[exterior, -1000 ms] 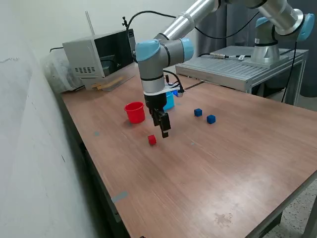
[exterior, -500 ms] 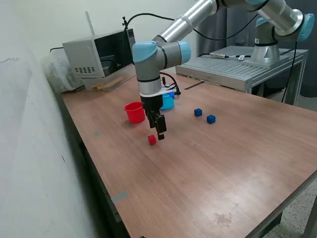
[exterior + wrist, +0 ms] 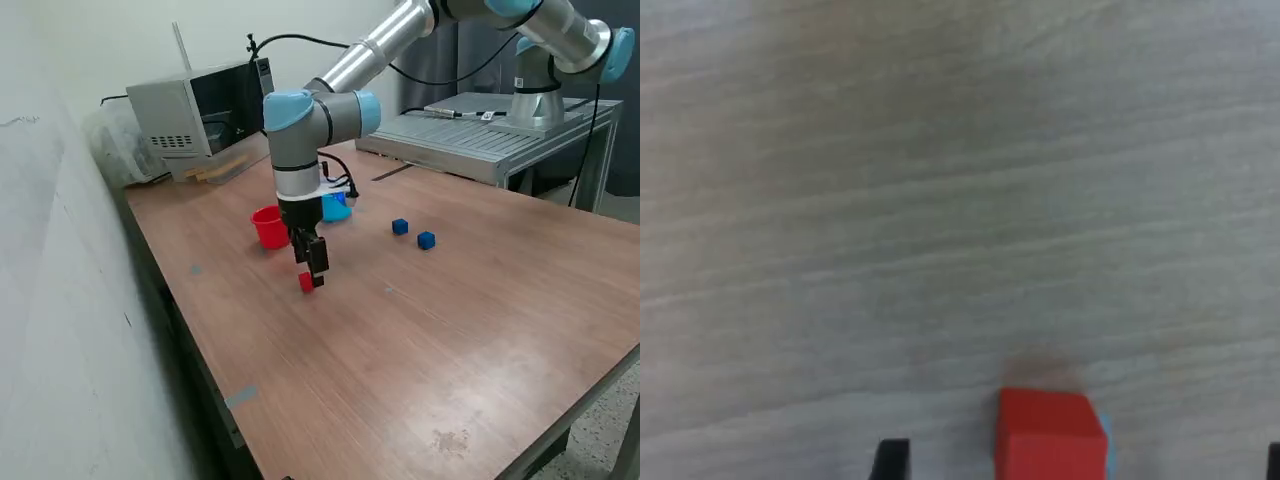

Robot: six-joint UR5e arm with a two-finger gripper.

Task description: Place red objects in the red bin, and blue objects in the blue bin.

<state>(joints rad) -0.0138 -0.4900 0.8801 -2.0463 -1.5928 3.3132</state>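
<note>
One red cube (image 3: 306, 283) lies on the wooden table, and the wrist view shows it (image 3: 1050, 436) low between my fingertips (image 3: 892, 458). My gripper (image 3: 315, 268) hangs just above it, open and holding nothing. The red cup (image 3: 268, 226) stands just behind it, towards the exterior view's left. The light-blue cup (image 3: 336, 207) stands behind my arm and is partly hidden by it. Two dark-blue cubes (image 3: 400, 227) (image 3: 427, 240) lie on the table to the exterior view's right. A second red cube is not in view.
A grey box-like appliance (image 3: 195, 110) stands at the table's back corner, with a wall along the exterior view's left. A grey metal platform (image 3: 480, 135) carrying the arm's base (image 3: 540, 90) stands behind the table at the right.
My gripper has moved towards the exterior view's left and down, from beside the red cube to just over it. The cubes and cups have not moved.
</note>
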